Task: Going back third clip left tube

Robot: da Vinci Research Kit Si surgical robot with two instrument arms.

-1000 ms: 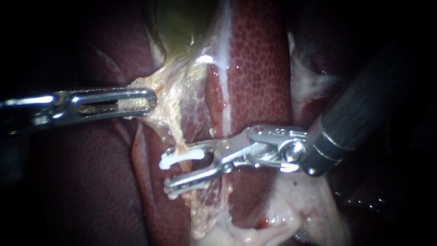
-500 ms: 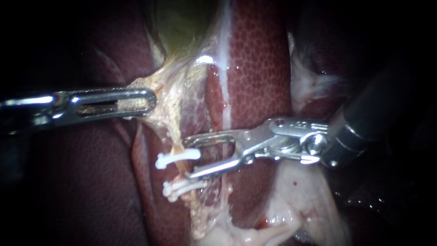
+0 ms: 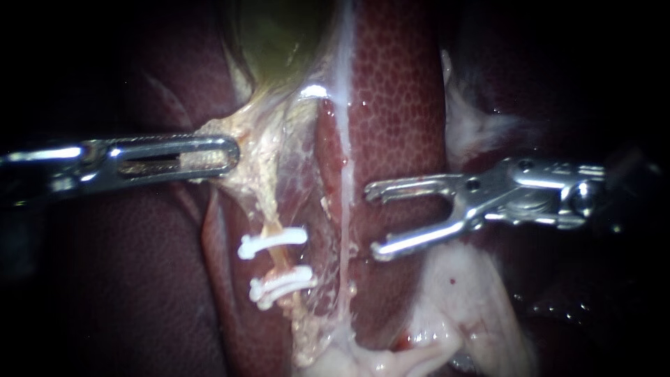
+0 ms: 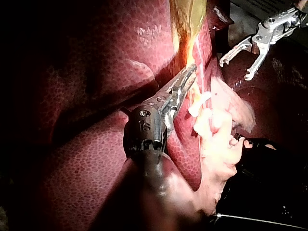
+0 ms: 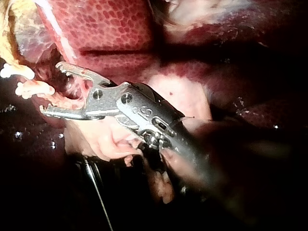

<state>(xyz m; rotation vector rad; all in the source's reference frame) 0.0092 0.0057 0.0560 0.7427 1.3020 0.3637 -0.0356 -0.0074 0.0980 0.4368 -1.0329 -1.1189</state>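
**Left instrument** (image 3: 227,155): the shaft enters level from the left edge. The claw is clenched, grasping the yellowish tissue (image 3: 255,150) just below the gallbladder (image 3: 279,35). The tissue shows through the slot in the claw and is stretched toward the left. The left wrist view confirms the closed hold on this tissue.

**Tube** (image 3: 277,257): it is thin and yellowish, and runs from the grasped tissue toward the near side, lying on the liver (image 3: 398,105). Two white clips sit across it.
- The upper clip (image 3: 273,241) is single and lies roughly level.
- The lower clip (image 3: 283,284) is just below it and looks doubled. Whether it is one clip or two close together cannot be told.

**White strand** (image 3: 343,209): it runs far to near, between the clips and the right instrument.

**Right instrument** (image 3: 374,220): the shaft comes in roughly level from the right and is lost in shadow at the edge. The claw is released, spread wide and holding nothing. Its tips point left toward the clips and stand apart from them, to the right of the strand. It hangs over the liver, and contact with the surface cannot be told. Pale tissue (image 3: 460,307) lies on the near side of it.
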